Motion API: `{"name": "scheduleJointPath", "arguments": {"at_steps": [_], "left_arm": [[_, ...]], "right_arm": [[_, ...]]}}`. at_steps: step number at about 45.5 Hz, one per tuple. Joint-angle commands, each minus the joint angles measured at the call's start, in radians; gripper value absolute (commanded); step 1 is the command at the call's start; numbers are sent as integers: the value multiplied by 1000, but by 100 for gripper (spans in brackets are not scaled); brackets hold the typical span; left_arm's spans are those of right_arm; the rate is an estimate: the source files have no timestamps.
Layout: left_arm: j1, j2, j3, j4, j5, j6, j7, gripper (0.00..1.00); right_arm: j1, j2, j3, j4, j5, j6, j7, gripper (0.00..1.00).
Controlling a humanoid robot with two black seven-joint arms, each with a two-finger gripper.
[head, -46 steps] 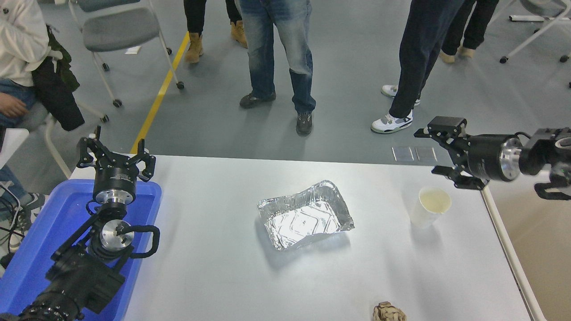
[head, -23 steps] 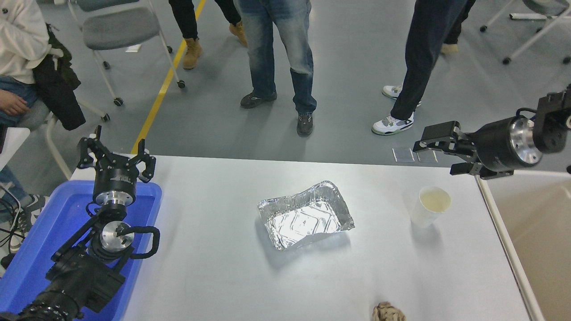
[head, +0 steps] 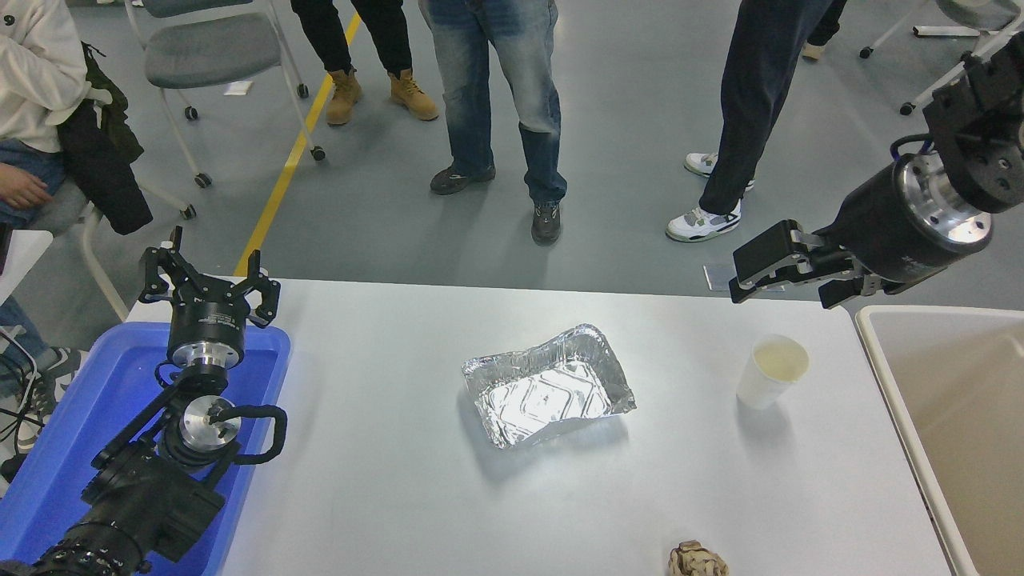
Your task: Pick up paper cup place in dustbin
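The paper cup [head: 771, 371] stands upright on the white table [head: 400, 480] at the right, white with a pale yellowish inside. The cream-beige dustbin [head: 952, 400] sits just off the table's right edge. My right gripper [head: 780, 276] comes in from the right edge, hangs open and empty above and behind the cup, apart from it. My left gripper [head: 210, 278] is parked at the lower left over the blue tub, open and empty.
A crumpled silver foil tray [head: 548, 384] lies mid-table. A small brown wrinkly lump [head: 698, 560] sits at the front edge. A blue tub [head: 80, 416] is at the left. Several people stand beyond the far edge; one sits at the left.
My right arm has risen and tilted, and the gripper has moved slightly left, still above the cup. More of the dustbin has come into view. The cup has not moved.
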Motion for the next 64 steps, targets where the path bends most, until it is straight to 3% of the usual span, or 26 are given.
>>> {"name": "scheduleJointPath", "arguments": {"at_steps": [1,31,40,64], "left_arm": [[0,0,0,1,0,0,0,99],[0,0,0,1,0,0,0,99],[0,0,0,-1,0,0,0,99],[0,0,0,1,0,0,0,99]], "right_arm": [[55,7,12,4,-78,100,-1,100],[-4,1,32,-57,-86,100,-1,100],[-94,-24,38,-173,-234,100,0,100],[-477,-15,187,-552,-399,100,0,100]]}}
